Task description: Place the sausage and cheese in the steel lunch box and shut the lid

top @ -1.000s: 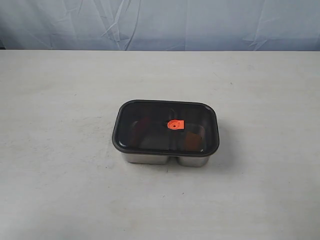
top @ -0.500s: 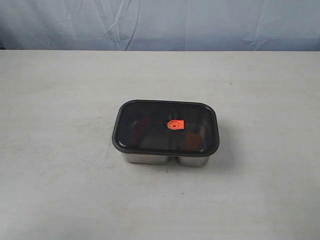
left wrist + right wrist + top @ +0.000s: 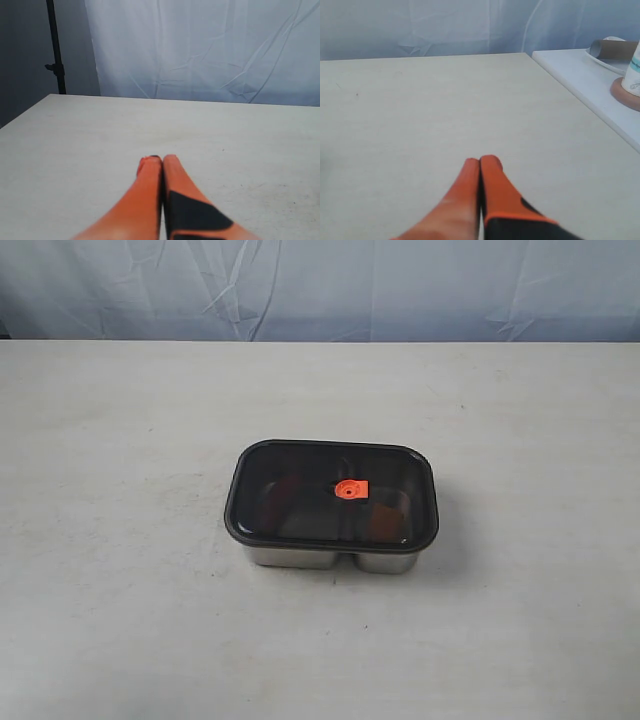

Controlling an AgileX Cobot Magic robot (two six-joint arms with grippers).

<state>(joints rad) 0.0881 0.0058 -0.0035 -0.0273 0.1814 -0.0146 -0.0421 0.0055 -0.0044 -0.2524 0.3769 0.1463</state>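
From the exterior view, the pale grey desk point(image 3: 120, 620) carries 1 thing: the shiny rectangular stainless-steel lunch box point(image 3: 330, 560), sitting at about its centre. The dark smoky translucent lid with rounded corners point(image 3: 300, 465) lies flat over it, its rim level all round as far as I can see, with the small orange valve point(image 3: 351, 489) at its middle. Through the dark plastic there is a dim reddish smear at 9 o'clock from the valve, which I take to be the small red toy sausage point(image 3: 288, 488). A dull orange patch at 4 o'clock I take to be the yellow-orange cheese wedge point(image 3: 385, 512). Both are too murky to be sure of. Neither arm shows here.

In the left wrist view, the left tool point(image 3: 162, 159) has its 2 orange fingers clenched tip to tip with nothing between them, above bare desk and well apart from the box.

In the right wrist view, the right tool point(image 3: 480, 160) is likewise clenched on nothing. A white side table point(image 3: 590, 85) holding a paper cup point(image 3: 634, 75) stands just beside the desk's edge.

To my eye the closing step is done and the task is at its end. Any next move calls only for a gentle press on the lid's corners if the seal proves loose.
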